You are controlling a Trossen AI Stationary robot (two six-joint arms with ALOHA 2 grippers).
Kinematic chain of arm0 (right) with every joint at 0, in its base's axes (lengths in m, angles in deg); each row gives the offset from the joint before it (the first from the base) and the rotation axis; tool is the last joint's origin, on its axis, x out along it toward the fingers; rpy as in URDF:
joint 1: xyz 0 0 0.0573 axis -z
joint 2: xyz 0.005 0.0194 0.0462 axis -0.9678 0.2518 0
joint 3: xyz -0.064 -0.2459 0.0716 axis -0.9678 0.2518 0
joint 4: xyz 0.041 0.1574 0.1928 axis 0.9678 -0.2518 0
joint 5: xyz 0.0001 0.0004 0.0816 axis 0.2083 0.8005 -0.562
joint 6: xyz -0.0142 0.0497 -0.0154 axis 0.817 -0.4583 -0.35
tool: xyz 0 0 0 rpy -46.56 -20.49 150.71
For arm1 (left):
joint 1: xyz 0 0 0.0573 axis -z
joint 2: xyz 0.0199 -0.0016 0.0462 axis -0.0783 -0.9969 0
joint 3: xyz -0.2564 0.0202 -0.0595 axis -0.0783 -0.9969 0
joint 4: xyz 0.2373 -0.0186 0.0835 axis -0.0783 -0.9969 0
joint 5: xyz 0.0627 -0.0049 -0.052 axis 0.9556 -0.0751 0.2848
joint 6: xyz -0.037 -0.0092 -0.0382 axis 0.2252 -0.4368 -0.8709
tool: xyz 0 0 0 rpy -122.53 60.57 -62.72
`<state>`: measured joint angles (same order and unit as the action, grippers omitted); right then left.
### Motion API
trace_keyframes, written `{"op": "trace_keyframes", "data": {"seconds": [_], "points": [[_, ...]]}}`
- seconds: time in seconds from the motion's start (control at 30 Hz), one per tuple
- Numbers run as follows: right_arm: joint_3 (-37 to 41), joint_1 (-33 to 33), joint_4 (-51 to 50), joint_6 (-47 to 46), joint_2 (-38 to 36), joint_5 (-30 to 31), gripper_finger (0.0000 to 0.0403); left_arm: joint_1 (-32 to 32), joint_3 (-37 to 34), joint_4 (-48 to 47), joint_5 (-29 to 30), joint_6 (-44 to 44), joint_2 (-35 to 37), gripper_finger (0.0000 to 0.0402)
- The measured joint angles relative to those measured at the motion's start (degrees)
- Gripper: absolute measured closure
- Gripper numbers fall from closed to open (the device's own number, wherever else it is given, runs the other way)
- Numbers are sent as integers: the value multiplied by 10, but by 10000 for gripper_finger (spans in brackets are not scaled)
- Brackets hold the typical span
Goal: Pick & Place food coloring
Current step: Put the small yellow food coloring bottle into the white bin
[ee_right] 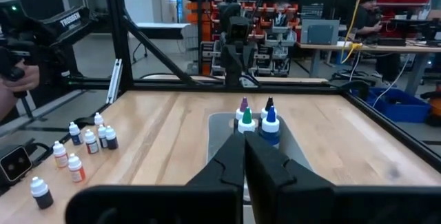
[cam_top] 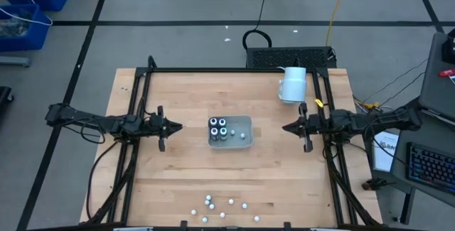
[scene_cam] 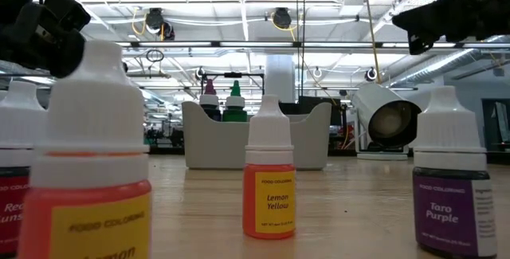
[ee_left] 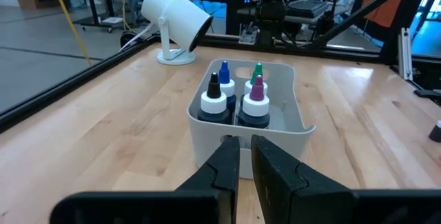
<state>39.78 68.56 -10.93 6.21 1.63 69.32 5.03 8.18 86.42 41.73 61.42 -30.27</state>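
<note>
1. Waiting at mid-table, the left gripper (cam_top: 175, 126) sits left of the pale grey tray (cam_top: 245, 121) and the right gripper (cam_top: 286, 126) right of it, each pointing inward at the tray and well apart from it.
2. Both grippers hold nothing: the left wrist view shows its fingers (ee_left: 224, 165) nearly together with only a thin slit between them, and the right wrist view shows its pair pressed together.
3. The food coloring lies in two places. Four larger bottles (cam_top: 218, 129) with dark bodies, white collars and coloured nozzles (black, blue, green, purple) stand upright in a tight square in the left end of the tray.
4. The small dropper bottles (cam_top: 222, 207) are scattered upright along the near edge of the table, well apart from both grippers; one label reads Lemon Yellow (scene_cam: 268, 189), another Taro Purple (scene_cam: 450, 181).
5. A white cylinder (cam_top: 292, 84) on a stand sits at the far right of the table, clear of the tray.
6. Handling, as a judgement: the small bottles look light, stiff plastic and tall for their base, so easily tipped by a brushing finger. Their glossy labels may slip; a hold across the body just under the white cap seems safest, fingers opened first and closing gently.
</note>
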Motion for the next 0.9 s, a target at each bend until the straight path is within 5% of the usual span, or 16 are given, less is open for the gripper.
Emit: {"op": "trace_keyframes", "data": {"seconds": [0.67,0.9], "points": [[109,0,125,-19,-27,0,402,0,0,-4,1,2,0,355],[81,0,162,-127,-27,0,402,0,0,-3,4,4,0,355]]}}
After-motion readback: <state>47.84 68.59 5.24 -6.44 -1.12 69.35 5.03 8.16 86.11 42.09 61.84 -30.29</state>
